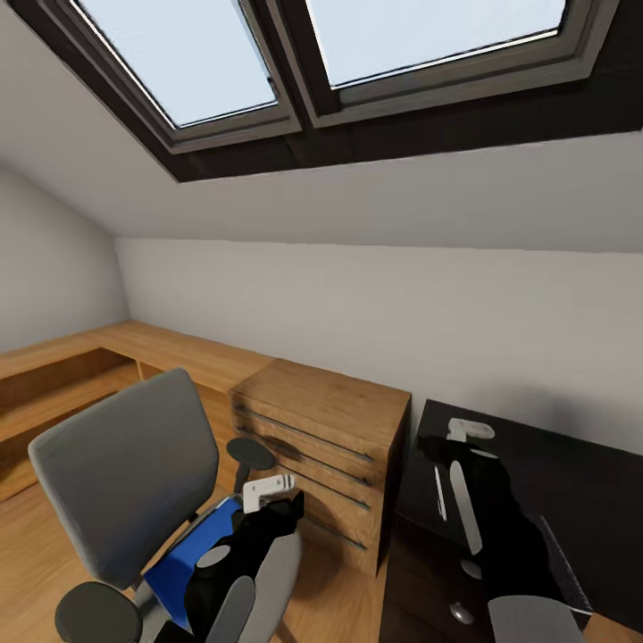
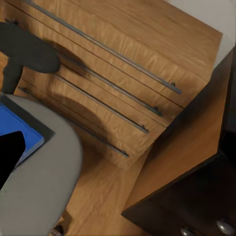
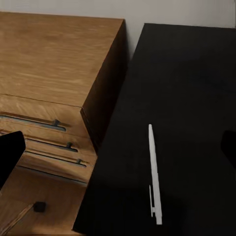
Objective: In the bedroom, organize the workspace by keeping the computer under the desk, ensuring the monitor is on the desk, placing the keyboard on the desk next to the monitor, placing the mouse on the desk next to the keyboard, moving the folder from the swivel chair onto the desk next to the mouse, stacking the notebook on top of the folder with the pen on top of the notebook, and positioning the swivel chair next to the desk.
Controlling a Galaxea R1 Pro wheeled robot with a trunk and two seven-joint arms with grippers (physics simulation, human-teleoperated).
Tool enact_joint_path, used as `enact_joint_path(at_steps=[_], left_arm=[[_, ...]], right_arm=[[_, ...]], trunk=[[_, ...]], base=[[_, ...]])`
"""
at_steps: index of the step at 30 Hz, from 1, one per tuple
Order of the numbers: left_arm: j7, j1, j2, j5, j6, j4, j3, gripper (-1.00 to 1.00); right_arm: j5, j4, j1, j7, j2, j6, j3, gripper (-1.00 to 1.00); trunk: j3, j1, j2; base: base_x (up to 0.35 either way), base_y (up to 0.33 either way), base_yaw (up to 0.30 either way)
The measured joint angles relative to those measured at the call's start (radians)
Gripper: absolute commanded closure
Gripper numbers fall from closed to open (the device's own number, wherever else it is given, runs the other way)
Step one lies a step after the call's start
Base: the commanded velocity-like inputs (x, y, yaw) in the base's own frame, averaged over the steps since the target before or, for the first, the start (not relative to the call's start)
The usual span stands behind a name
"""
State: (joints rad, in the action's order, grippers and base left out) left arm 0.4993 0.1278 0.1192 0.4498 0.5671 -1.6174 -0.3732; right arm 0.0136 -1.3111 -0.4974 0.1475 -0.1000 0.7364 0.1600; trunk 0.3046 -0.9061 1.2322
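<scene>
The grey swivel chair (image 1: 125, 473) stands at the lower left, turned toward the black desk (image 1: 580, 482). The blue folder (image 1: 192, 558) lies on its seat. My left gripper (image 1: 284, 511) hovers open over the seat's front; one dark finger (image 2: 9, 153) overlaps the folder (image 2: 19, 125). Above the desk's near-left corner, my right gripper (image 1: 446, 451) is open and holds nothing. A thin white pen (image 3: 153, 172) lies on the desk top (image 3: 187, 98) just beyond it, seen also from the head as the pen (image 1: 439, 493). Computer, monitor, keyboard, mouse and notebook are out of view.
A light-wood drawer chest (image 1: 321, 429) stands between chair and desk, close against the desk's side. Low wooden shelving (image 1: 71, 366) runs along the left wall under the sloped ceiling and skylight (image 1: 179, 54). The desk's drawer knobs (image 2: 223, 227) show below its top.
</scene>
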Motion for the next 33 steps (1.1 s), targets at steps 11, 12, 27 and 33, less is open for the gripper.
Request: enact_joint_path(at_steps=[11, 12, 27, 33], left_arm=[[0.004, 0.0, -0.004, 0.001, -0.006, -0.002, -0.001, -1.0], [0.004, 0.0, -0.004, 0.001, -0.006, -0.001, -0.001, -1.0], [0.004, 0.0, -0.005, 0.002, -0.005, 0.001, -0.001, -1.0], [0.004, 0.0, -0.005, 0.002, -0.004, 0.001, -0.001, -1.0]], right_arm=[[0.003, 0.006, 0.006, 0.0, -0.004, -0.006, -0.003, -1.0], [0.003, 0.008, 0.006, 0.0, -0.004, -0.006, -0.003, -1.0], [0.005, 0.038, 0.006, 0.0, -0.004, -0.007, -0.035, -1.0], [0.005, 0.04, 0.006, 0.0, -0.004, -0.008, -0.037, -1.0]], trunk=[[-0.006, 0.008, -0.014], [-0.006, 0.008, -0.014], [-0.006, 0.008, -0.014], [-0.006, 0.008, -0.014]], base=[[0.0, 0.0, 0.262], [0.0, 0.0, 0.269], [0.0, 0.0, 0.269], [0.0, 0.0, 0.269]])
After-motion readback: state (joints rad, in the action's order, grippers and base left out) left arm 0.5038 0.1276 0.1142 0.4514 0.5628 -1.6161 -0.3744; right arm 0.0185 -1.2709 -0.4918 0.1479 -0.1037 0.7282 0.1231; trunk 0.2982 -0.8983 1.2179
